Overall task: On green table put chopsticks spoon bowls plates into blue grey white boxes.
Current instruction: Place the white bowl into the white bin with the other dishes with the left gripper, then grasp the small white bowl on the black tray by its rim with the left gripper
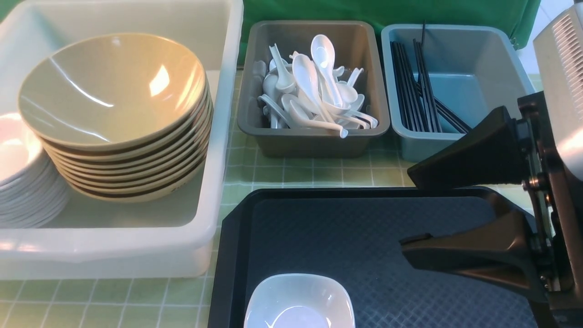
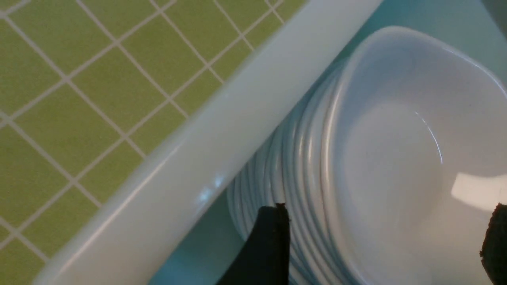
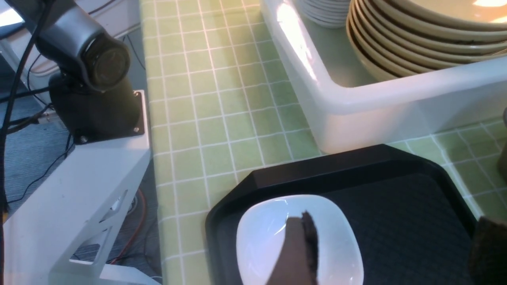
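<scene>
Green checked cloth [image 1: 296, 173] covers the table, and almost everything on it is sorted by kind. My right gripper [image 1: 406, 209] hangs over the black tray [image 1: 364, 237] with its jaws spread wide and nothing between them. The only thing I see on the tray, a white square dish [image 1: 298, 300], lies below the gripper and off to its left, at the tray's near edge. In the right wrist view one fingertip [image 3: 303, 245] shows over its hollow, apart from it as far as I can judge. I take the wide spread as room to grasp the dish by its rim.

My left gripper [image 2: 386, 209] is likewise wide open and empty. Its fingers stand either side of the top dish's rim on the white stack [image 2: 388, 138] directly beneath it, inside the white box [image 2: 222, 150]. That stack sits beside the tan bowls [image 1: 114, 91], nested to save room, so I judge the tray's dish belongs there.

Ahead of my right gripper, the grey box [image 1: 314, 143] holds the spoons [image 1: 314, 86] and the blue box [image 1: 473, 41] the chopsticks [image 1: 416, 91].
</scene>
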### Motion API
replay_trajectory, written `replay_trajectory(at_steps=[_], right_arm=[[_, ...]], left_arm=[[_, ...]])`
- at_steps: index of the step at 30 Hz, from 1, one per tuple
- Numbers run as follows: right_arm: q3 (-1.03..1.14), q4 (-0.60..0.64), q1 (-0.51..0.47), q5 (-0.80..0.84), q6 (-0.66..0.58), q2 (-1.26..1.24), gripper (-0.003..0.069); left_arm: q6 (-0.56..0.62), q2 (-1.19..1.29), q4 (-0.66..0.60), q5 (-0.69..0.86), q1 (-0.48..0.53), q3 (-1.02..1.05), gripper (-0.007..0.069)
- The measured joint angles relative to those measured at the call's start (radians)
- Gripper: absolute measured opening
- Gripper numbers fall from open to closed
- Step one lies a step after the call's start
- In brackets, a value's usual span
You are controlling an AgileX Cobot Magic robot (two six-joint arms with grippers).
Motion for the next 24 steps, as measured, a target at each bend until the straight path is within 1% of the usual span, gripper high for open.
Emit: replay_trajectory(at_steps=[6, 8, 9, 12, 14, 15, 16, 17, 18, 19, 20, 21, 23, 24], right_arm=[[0.000, 0.000, 0.000, 0.004, 0.000, 0.000, 0.0542], [0.000, 0.000, 0.000, 0.004, 0.000, 0.000, 0.0542], [0.000, 0.000, 0.000, 0.004, 0.000, 0.000, 0.0542], [0.000, 0.000, 0.000, 0.011, 0.000, 0.000, 0.0542], [0.000, 0.000, 0.000, 0.020, -0.001, 0.000, 0.0542], [0.000, 0.000, 0.000, 0.025, -0.004, 0.000, 0.0542], [0.000, 0.000, 0.000, 0.037, -0.011, 0.000, 0.0542], [0.000, 0.000, 0.000, 0.050, -0.023, 0.000, 0.0542], [0.000, 0.000, 0.000, 0.052, -0.025, 0.000, 0.0542], [0.000, 0.000, 0.000, 0.070, -0.032, 0.000, 0.0542], [0.000, 0.000, 0.000, 0.077, -0.033, 0.000, 0.0542], [0.000, -0.001, 0.000, 0.099, -0.034, -0.001, 0.0542], [0.000, -0.001, 0.000, 0.132, -0.034, -0.004, 0.0542], [0.000, -0.001, 0.000, 0.149, -0.034, -0.006, 0.0542]], left_arm=[[-0.002, -0.082, 0.022, 0.108, -0.002, -0.067, 0.0662], [0.020, -0.143, 0.032, 0.168, -0.038, -0.114, 0.0663], [0.025, -0.149, 0.033, 0.173, -0.038, -0.117, 0.0663], [0.172, -0.262, 0.020, 0.236, -0.250, -0.143, 0.0662], [0.245, -0.300, 0.009, 0.271, -0.390, -0.143, 0.0659], [0.264, -0.307, 0.006, 0.285, -0.438, -0.141, 0.0658], [0.287, -0.312, 0.004, 0.318, -0.531, -0.135, 0.0643], [0.294, -0.312, 0.010, 0.341, -0.606, -0.131, 0.0636], [0.294, -0.311, 0.015, 0.349, -0.636, -0.130, 0.0633], [0.287, -0.298, 0.042, 0.368, -0.748, -0.126, 0.0608], [0.285, -0.293, 0.046, 0.370, -0.761, -0.125, 0.0602], [0.262, -0.271, 0.078, 0.372, -0.849, -0.126, 0.0578], [0.218, -0.228, 0.131, 0.372, -0.960, -0.134, 0.0547], [0.194, -0.202, 0.163, 0.372, -1.000, -0.141, 0.0533]])
